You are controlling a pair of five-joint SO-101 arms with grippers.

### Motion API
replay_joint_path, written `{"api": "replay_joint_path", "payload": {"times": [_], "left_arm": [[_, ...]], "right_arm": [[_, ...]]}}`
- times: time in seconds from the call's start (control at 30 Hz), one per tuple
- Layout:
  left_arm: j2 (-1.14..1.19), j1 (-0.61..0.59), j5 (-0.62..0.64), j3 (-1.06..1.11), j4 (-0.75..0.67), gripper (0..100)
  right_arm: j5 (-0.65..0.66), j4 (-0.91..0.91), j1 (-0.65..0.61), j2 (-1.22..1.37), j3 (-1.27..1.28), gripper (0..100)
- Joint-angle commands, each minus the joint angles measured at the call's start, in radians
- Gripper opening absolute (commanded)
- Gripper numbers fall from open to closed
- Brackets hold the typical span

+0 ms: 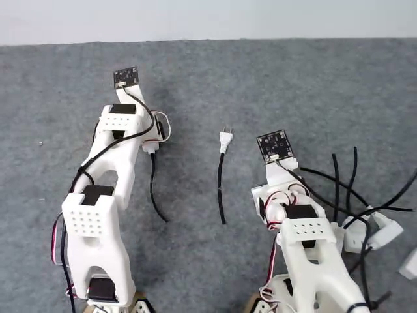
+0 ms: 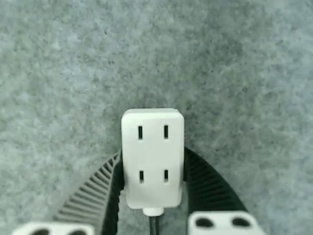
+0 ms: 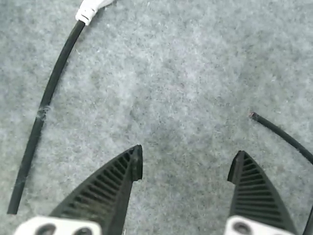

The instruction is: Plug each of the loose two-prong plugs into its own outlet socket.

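My left gripper (image 2: 152, 156) is shut on a white outlet socket (image 2: 152, 156) with two pairs of slots, which it holds just above the grey mat; the socket's black cord runs back toward the wrist. From above, this socket (image 1: 150, 147) hangs beside the left arm, its cord trailing toward the front. A loose two-prong plug (image 1: 225, 138) lies in the middle of the mat, prongs pointing away, and its black cord (image 1: 220, 189) stretches toward the front. My right gripper (image 3: 188, 154) is open over bare mat, to the right of that cord (image 3: 41, 112).
Several more white sockets and plugs (image 1: 381, 231) with tangled black cords lie at the right edge beside the right arm. One loose cord end (image 3: 254, 116) reaches close to the right gripper's finger. The grey mat (image 1: 273, 85) is bare toward the back.
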Motion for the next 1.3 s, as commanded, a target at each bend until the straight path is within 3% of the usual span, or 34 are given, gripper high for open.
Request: {"api": "replay_joint_path", "payload": {"times": [0.0, 0.17, 0.37, 0.63, 0.77, 1.27], "left_arm": [[-0.018, 0.014, 0.011, -0.041, 0.127, 1], [-0.018, 0.017, 0.098, -0.025, 0.315, 1], [-0.066, 0.021, 0.095, 0.101, 0.325, 1], [-0.529, 0.127, 0.075, 0.621, -0.029, 1], [-0.710, 0.141, 0.075, 0.817, -0.126, 1], [-0.684, 0.138, 0.021, 0.840, -0.181, 3]], "right_arm": [[0.009, -0.024, -0.004, -0.022, -0.006, 28.4], [0.009, -0.024, -0.004, -0.022, -0.006, 28.4], [0.009, -0.024, -0.002, -0.022, -0.006, 28.4], [0.009, -0.024, -0.002, -0.022, -0.006, 28.4], [0.009, -0.024, -0.002, -0.022, -0.006, 28.4], [0.009, -0.021, -0.002, -0.022, -0.006, 28.4]]}}
